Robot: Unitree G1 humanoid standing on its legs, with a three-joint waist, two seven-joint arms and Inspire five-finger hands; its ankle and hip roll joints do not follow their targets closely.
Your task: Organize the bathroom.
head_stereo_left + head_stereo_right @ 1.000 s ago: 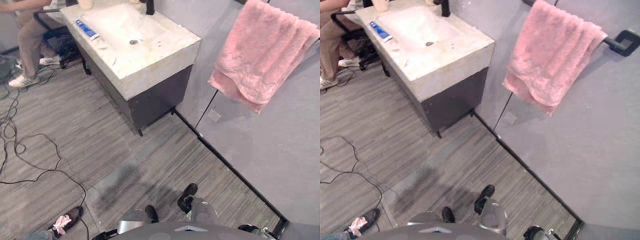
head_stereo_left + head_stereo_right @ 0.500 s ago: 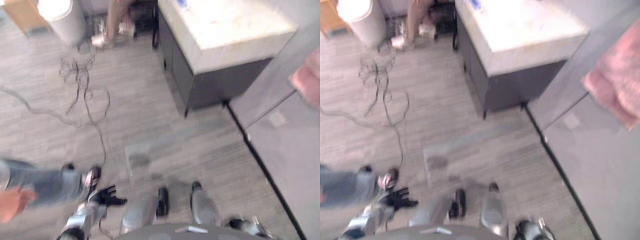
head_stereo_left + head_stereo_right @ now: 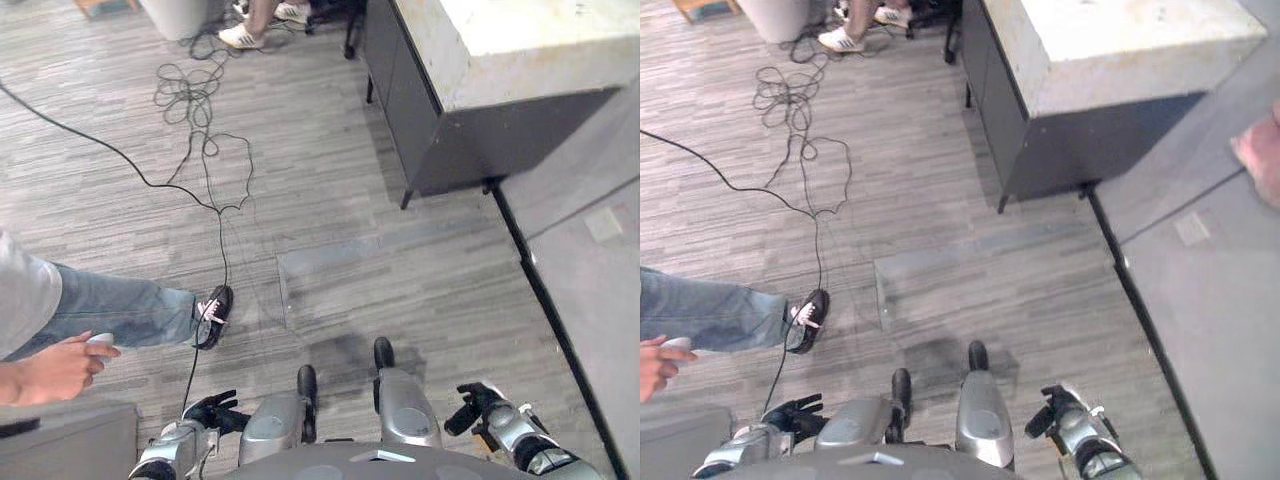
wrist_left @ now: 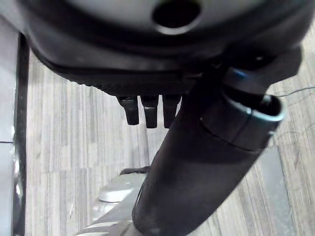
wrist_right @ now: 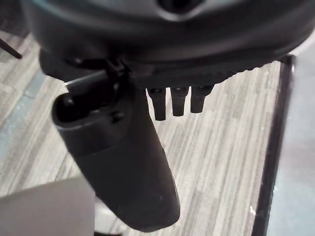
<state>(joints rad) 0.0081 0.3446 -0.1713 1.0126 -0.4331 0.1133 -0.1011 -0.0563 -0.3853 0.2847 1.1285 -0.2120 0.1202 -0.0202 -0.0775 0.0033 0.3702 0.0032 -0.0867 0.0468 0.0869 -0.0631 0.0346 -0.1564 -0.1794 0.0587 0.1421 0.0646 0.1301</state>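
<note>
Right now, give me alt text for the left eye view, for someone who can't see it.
Both robot hands hang low and empty, left robot hand and right robot hand, above grey plank floor. A dark vanity cabinet stands ahead to the right; a person's jeans leg enters from the left.

A person's jeans leg (image 3: 110, 312) and sneaker (image 3: 214, 314) — beside a black cable.

Both arms hang low at the robot's sides. Left hand (image 3: 212, 412) sits at lower left, fingers (image 4: 150, 110) straight and relaxed, holding nothing. Right hand (image 3: 476, 404) at lower right, same pose (fingers (image 5: 179, 102) extended, thumb out), also empty.
</note>
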